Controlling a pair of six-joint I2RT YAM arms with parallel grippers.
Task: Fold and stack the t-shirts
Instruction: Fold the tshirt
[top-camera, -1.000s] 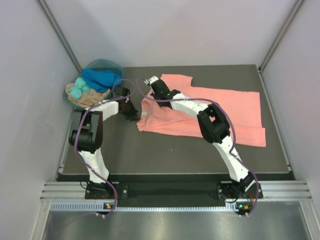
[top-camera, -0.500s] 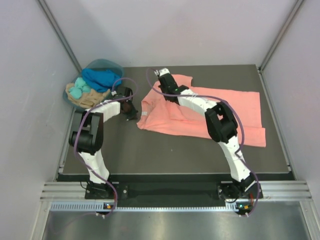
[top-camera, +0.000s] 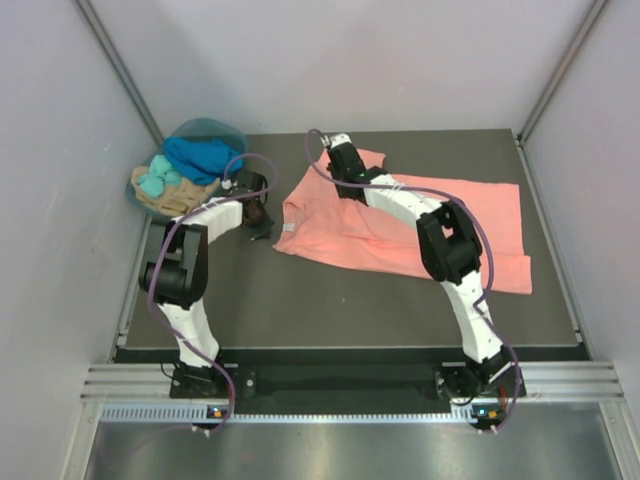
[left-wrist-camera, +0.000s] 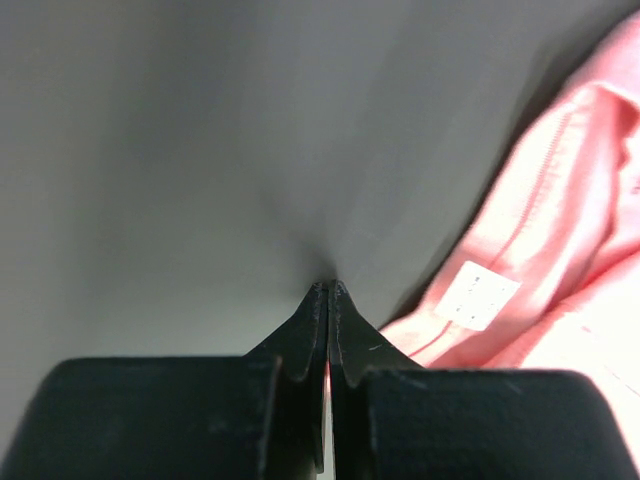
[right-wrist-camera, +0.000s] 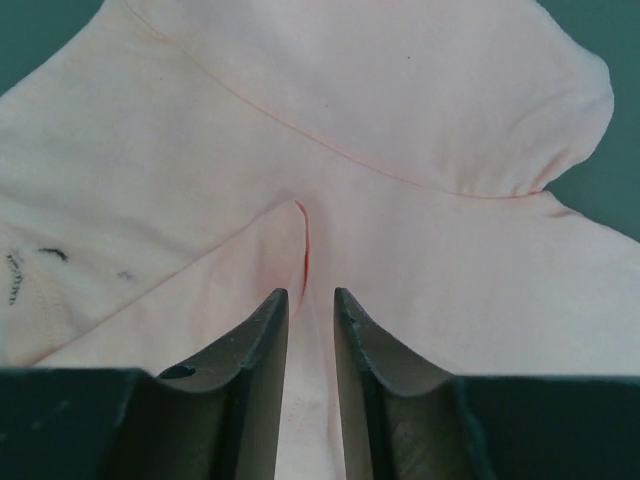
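Lengthwise the pink t-shirt (top-camera: 470, 215) runs left-right; left end effector (left-wrist-camera: 328, 290) pressed together, right end effector (right-wrist-camera: 310, 297) slightly spread.

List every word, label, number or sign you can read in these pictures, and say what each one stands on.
white tag on the pink t-shirt: faint print, too blurred to read.
dark marks on the same shirt, in the right wrist view: not legible as letters.
Nothing else bears readable text.
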